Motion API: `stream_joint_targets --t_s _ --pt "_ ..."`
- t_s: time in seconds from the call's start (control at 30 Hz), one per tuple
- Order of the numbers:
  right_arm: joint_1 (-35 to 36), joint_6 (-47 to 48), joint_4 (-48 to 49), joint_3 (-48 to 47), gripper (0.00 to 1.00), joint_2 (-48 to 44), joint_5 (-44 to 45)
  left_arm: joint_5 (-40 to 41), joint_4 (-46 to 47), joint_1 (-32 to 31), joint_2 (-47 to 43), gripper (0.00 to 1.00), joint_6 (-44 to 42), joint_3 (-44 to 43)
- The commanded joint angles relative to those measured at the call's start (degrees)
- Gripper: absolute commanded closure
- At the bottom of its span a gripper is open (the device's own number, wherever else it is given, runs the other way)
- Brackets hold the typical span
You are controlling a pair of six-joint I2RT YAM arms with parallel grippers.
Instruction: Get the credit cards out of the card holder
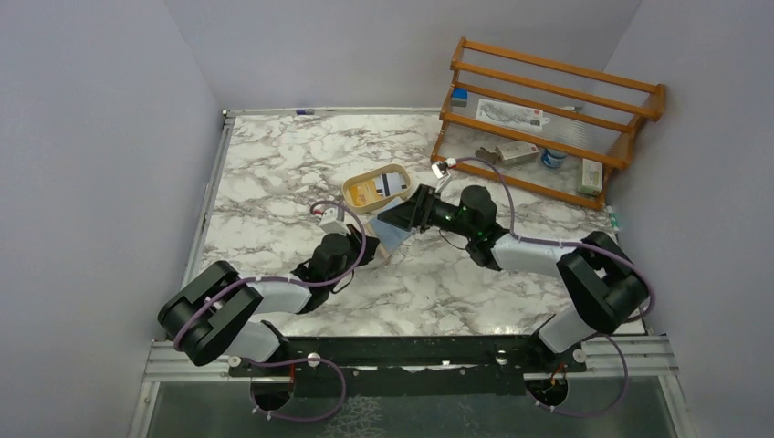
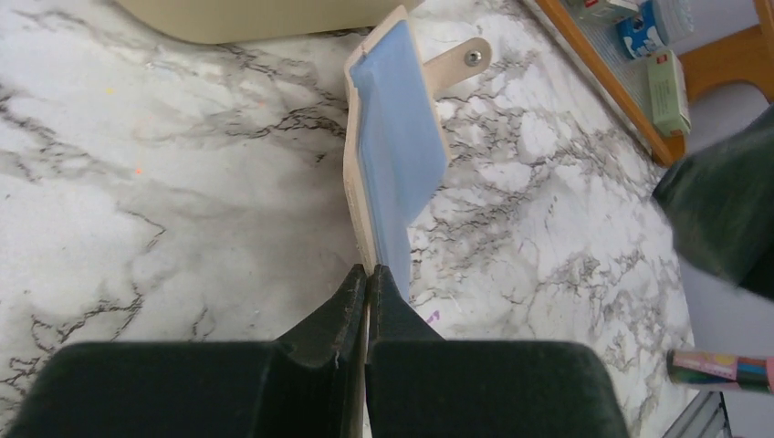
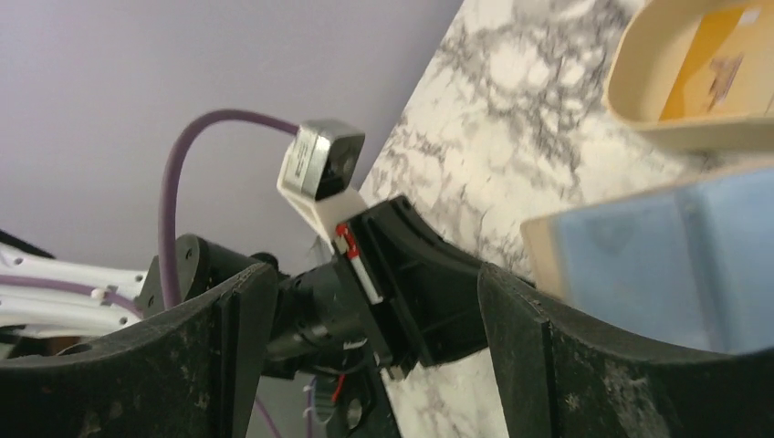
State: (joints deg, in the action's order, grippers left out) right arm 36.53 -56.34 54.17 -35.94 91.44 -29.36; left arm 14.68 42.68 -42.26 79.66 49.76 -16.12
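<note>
The tan card holder (image 2: 358,196) stands on edge over the marble table, its snap tab (image 2: 465,59) at the far end. A light blue lining covers its inner face. My left gripper (image 2: 369,271) is shut on the holder's near edge. In the top view the left gripper (image 1: 370,248) holds the holder (image 1: 394,234) at the table's middle. My right gripper (image 1: 404,217) is open just beyond it. In the right wrist view the right gripper (image 3: 370,283) is spread wide, and the holder with the blue lining (image 3: 657,255) sits beside its right finger, not between the fingers.
An oval beige tray (image 1: 358,182) holding a yellow card and other cards sits just behind the holder; it also shows in the right wrist view (image 3: 639,100). A wooden rack (image 1: 548,119) with small boxes stands at the back right. The left wrist camera (image 3: 319,169) faces the right gripper.
</note>
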Motion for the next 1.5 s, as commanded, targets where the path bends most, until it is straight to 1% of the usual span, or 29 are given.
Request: stream_joint_targets --t_s 0.0,0.1,0.27,0.37,0.53,0.8,1.2,1.47 --pt "0.34 16.68 -26.48 -7.37 0.14 -4.7 7.95 -7.07 0.6 1.55 -3.28 1.0 -5.71 -1.14" --pt "0.39 22.41 -34.31 -11.54 0.16 -4.52 8.71 -13.71 0.22 2.75 -4.6 1.0 -7.45 -0.92" --pt "0.45 26.99 -39.01 -13.98 0.22 -3.93 8.48 -23.95 -4.36 3.68 -5.63 1.0 -11.09 -2.53" --pt "1.23 28.99 -41.6 -15.0 0.24 -3.63 9.71 -26.39 -5.8 3.94 -6.05 1.0 -12.07 -2.61" --pt "3.67 32.67 -44.68 -15.74 0.27 -3.16 13.01 -27.66 -7.21 4.44 -6.46 1.0 -12.49 -2.56" --pt "4.62 35.49 -47.57 -15.8 0.28 -1.48 15.83 -29.19 -8.04 5.08 -6.44 1.0 -13.1 -3.21" --pt "5.38 36.44 -47.22 -16.32 0.28 3.98 15.82 -30.58 -8.29 5.3 -5.92 1.0 -13.89 -3.57" --pt "5.62 37.75 -48.68 -16.61 0.28 5.82 17.8 -30.75 -8.4 5.69 -5.98 1.0 -14.24 -3.29"
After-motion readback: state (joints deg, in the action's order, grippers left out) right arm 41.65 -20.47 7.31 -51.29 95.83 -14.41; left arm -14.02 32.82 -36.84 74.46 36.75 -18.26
